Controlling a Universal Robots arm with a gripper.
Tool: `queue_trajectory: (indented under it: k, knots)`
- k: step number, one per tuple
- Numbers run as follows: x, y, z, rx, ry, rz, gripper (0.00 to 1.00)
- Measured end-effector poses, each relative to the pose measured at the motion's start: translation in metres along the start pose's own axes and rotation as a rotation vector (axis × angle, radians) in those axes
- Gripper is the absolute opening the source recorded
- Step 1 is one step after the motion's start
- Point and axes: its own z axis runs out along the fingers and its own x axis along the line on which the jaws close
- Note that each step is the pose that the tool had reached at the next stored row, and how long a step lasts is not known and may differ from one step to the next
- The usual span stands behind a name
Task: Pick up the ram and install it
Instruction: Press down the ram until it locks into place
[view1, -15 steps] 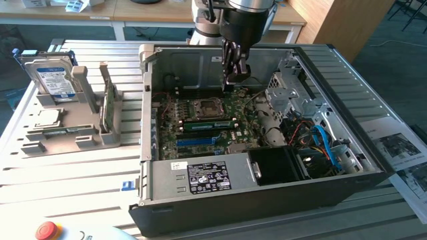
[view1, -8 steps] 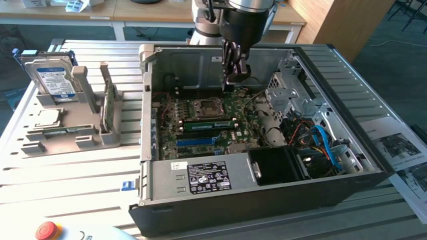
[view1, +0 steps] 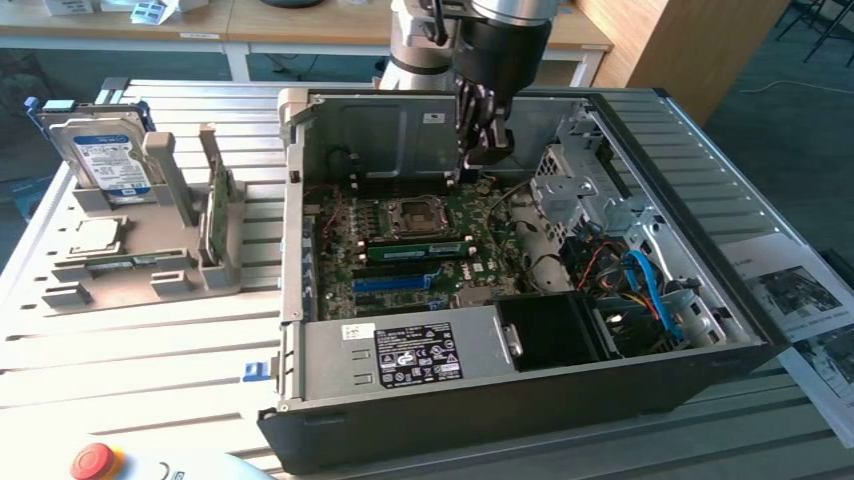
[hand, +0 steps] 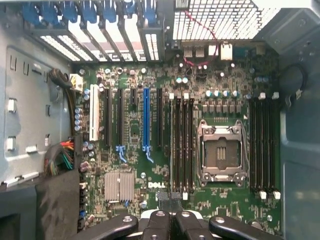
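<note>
End effector (hand: 171, 220) tips below frame edge

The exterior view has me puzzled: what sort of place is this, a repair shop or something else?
Probably a lab or workshop for testing robot computer assembly. An open computer case sits on a slatted metal table, spare parts such as a hard drive stand in a holder, and office desks line the back.

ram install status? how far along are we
Done, by the look: a green ram stick stands in a slot beside the empty CPU socket. In hand: nothing visible; the gripper is shut, above the motherboard near the case's rear wall. Left: whether the stick is fully latched cannot be told from here.
</note>
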Motion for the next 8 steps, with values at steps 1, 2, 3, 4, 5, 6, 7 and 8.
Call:
queue_trajectory:
  k: [1, 2, 3, 4, 5, 6, 7, 8]
  knots:
    - [0.0, -0.0022, -0.0001, 0.0, 0.0, 0.0, 0.1]
    - [0.0, -0.0044, -0.0002, -0.0001, 0.0, 0.0, 0.1]
    - [0.0, -0.0067, -0.0002, -0.0001, 0.0, 0.0, 0.1]
    - [0.0, -0.0088, -0.0003, 0.0, 0.0, 0.0, 0.1]
    - [0.0, -0.0107, -0.0003, 0.0, -0.0001, 0.0, 0.1]
    - [0.0, -0.0125, -0.0004, 0.0, 0.0, 0.0, 0.1]
    - [0.0, -0.0139, -0.0005, 0.0, 0.0, 0.0, 0.1]
    - [0.0, -0.0152, -0.0005, -0.0001, 0.0, 0.0, 0.1]
